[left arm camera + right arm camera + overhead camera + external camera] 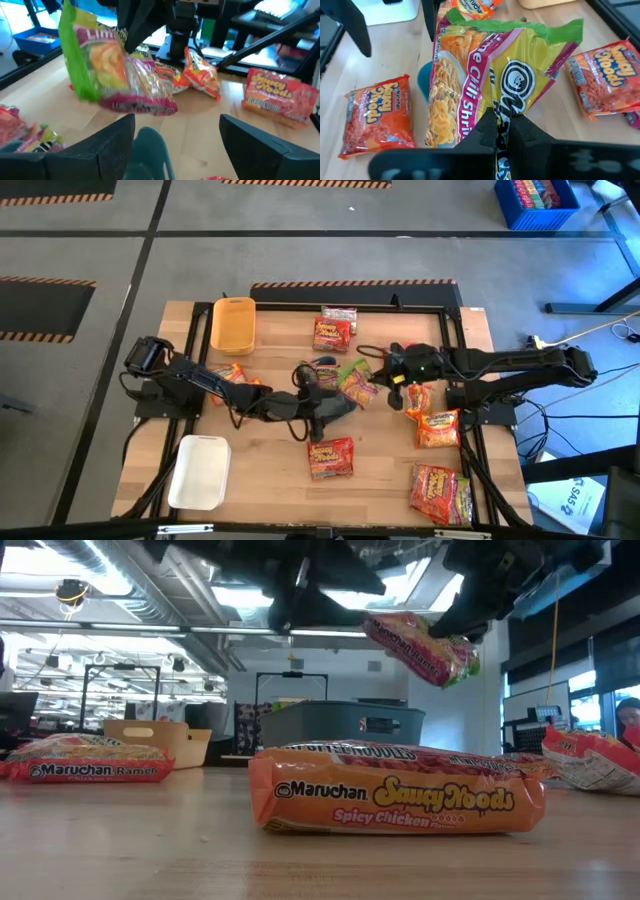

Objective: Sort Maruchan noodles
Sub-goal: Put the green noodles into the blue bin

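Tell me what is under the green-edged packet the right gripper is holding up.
The green-edged packet hangs from the right gripper, above bare wooden table and a blue-grey tray. The packet covers most of that tray.

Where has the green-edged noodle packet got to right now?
The green-edged packet hangs above the middle of the table, pinched by the right gripper, with the open left gripper just beside it.

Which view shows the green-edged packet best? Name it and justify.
The right wrist view: the green-edged packet fills it, pinched by the right gripper. The left wrist view shows it hanging; the low view shows it lifted; the high view shows it small.
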